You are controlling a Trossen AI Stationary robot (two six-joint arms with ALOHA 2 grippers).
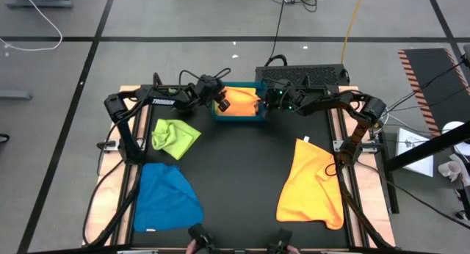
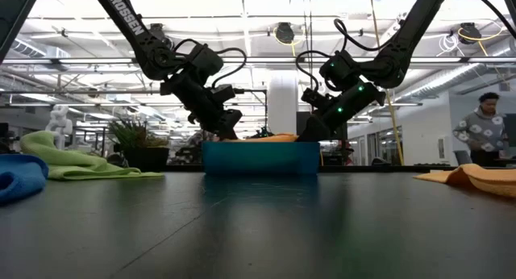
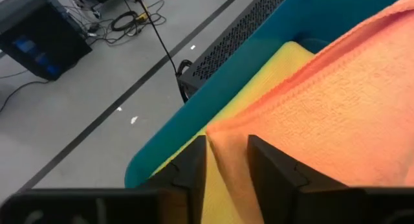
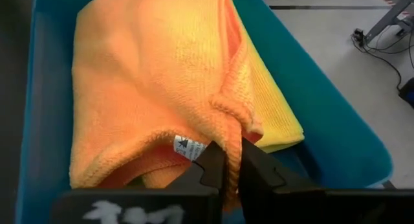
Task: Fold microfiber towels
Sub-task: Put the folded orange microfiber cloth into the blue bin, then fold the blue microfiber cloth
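A teal tray (image 1: 239, 120) stands at the table's far middle. In it a folded orange towel (image 1: 242, 100) lies on a yellow towel (image 4: 278, 114). My left gripper (image 3: 226, 159) is at the tray's left end, open, one finger on each side of the orange towel's corner (image 3: 217, 136). My right gripper (image 4: 233, 162) is at the tray's right end, shut on the same towel. Flat on the table lie a crumpled lime green towel (image 1: 175, 135), a blue towel (image 1: 165, 197) and a second orange towel (image 1: 312, 184). My left gripper's fingers stand apart around the orange towel's corner edge (image 3: 223, 153); I cannot tell whether they touch it. My right gripper pinches a folded edge of the orange towel (image 4: 234, 130) next to its white label, slanting down from the table's right. The towel rests in the tray on the yellow towel, slack.
A black perforated box (image 1: 301, 74) sits just beyond the tray at the far edge. The low view shows a potted plant (image 2: 133, 142) behind the lime towel and a person (image 2: 482, 130) in the room at the right. The table's middle is bare black.
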